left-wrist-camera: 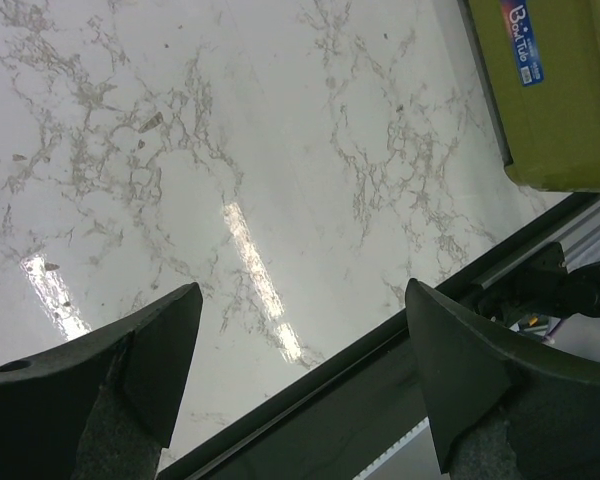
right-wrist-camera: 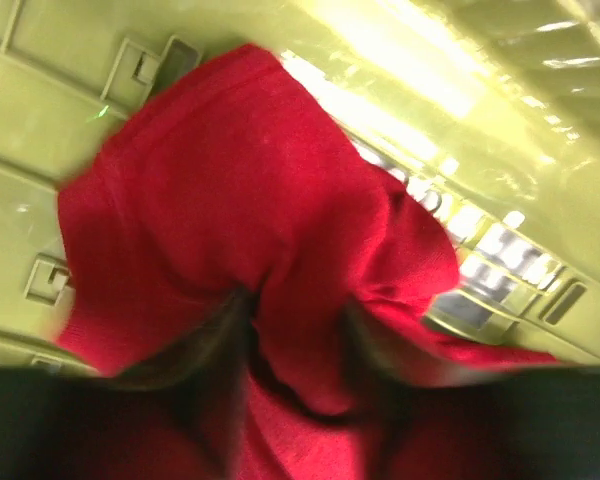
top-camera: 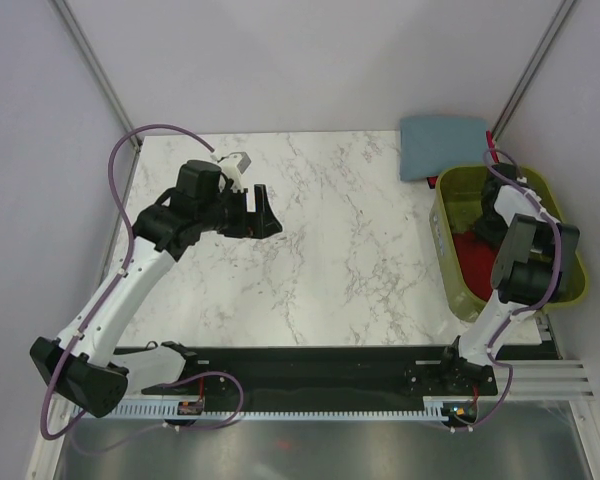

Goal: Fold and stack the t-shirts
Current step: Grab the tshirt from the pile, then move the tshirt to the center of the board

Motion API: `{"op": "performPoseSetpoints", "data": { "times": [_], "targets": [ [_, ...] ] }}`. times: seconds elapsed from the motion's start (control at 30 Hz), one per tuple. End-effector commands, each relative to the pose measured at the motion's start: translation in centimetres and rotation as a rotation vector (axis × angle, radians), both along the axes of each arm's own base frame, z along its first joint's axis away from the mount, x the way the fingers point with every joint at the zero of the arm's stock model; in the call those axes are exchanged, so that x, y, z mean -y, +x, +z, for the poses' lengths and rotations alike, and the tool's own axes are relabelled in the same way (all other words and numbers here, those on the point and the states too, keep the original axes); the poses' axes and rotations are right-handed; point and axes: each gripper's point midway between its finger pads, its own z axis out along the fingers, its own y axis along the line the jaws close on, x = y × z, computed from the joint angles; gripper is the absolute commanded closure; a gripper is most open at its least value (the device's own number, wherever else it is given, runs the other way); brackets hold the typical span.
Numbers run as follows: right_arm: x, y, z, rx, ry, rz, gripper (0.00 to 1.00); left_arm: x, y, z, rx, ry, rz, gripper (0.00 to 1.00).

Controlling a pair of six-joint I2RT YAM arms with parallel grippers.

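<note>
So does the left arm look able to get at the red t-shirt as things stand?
Probably not. The red t-shirt lies inside the olive basket at the right edge of the table, with the right arm reaching down onto it; the left gripper hangs open far across the marble.

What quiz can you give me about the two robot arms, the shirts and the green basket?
1. True or false: the slate blue-grey cloth t-shirt lies inside the olive-green plastic basket.
2. Which gripper reaches into the basket at the dark red cloth t-shirt? A: left gripper. B: right gripper.
3. Fill the gap: the left gripper's jaws stand ____ above the white marbled table.
Key: 1 false, it lies folded on the table beside the basket. 2 B. 3 open.
</note>
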Motion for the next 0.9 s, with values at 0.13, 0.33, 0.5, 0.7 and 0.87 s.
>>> {"op": "performPoseSetpoints", "data": {
  "times": [0.13,0.33,0.5,0.7,0.87],
  "targets": [
    [1.5,2.8,6.2,0.133,-0.075,0.021,1.0,-0.5,-0.1,1.6,0.071,0.006,-0.01,0.11],
    [0.1,5.4,19.6,0.441,-0.099,0.142,1.0,0.7,-0.3,1.8,0.086,-0.061,-0.057,0.19],
    [-3.7,5.6,35.2,0.826,-0.103,0.335,1.0,1.2,0.3,2.7,0.103,-0.093,-0.048,0.18],
    [-13.3,1.3,55.9,1.46,-0.049,0.742,1.0,1.4,0.8,5.9,0.164,-0.149,-0.017,0.18],
    [-20.8,-5.5,64.9,1.92,0.141,1.052,1.0,0.5,0.3,8.1,0.213,-0.185,0.037,0.18]
  ]
}}
